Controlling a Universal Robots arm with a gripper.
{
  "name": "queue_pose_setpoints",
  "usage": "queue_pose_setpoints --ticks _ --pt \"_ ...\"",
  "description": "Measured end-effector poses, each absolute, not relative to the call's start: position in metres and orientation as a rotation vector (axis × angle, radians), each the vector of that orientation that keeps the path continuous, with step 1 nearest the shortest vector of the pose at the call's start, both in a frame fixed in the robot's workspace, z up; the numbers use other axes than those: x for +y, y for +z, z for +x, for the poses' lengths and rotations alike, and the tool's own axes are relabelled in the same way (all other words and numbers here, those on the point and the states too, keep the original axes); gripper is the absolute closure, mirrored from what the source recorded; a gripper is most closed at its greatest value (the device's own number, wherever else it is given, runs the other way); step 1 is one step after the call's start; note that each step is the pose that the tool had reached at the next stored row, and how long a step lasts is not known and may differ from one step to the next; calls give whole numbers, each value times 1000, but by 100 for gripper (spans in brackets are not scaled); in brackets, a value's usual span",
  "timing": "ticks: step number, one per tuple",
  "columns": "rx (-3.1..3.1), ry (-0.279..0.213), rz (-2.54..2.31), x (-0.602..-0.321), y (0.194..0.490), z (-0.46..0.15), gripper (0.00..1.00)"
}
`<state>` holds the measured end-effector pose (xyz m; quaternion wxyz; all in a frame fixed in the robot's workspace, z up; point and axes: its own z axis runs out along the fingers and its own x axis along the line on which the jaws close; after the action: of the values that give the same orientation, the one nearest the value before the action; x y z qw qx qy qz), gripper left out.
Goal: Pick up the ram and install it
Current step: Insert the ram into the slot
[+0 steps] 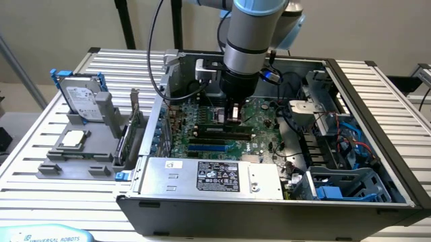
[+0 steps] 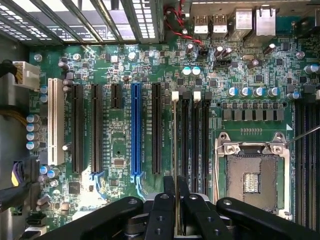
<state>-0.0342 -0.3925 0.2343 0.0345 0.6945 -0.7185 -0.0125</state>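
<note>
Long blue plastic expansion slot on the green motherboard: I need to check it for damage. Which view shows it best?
The wrist view: the long blue plastic expansion slot lies full length, unobstructed, among black slots. The exterior view shows it as a thin blue strip near the silver power supply.

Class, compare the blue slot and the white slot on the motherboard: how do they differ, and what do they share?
Colour: the blue slot is bright blue, the white slot cream-white. Width: the white slot is broader than the blue slot. Place: the blue slot sits between black slots; the white slot ends the row. Both are empty and parallel.
</note>
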Motion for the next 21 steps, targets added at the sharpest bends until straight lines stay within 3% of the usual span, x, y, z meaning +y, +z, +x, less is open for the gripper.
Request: queue_pose_setpoints --ticks 21 --pt "-2199 -58 2122 -393 230 -33 86"
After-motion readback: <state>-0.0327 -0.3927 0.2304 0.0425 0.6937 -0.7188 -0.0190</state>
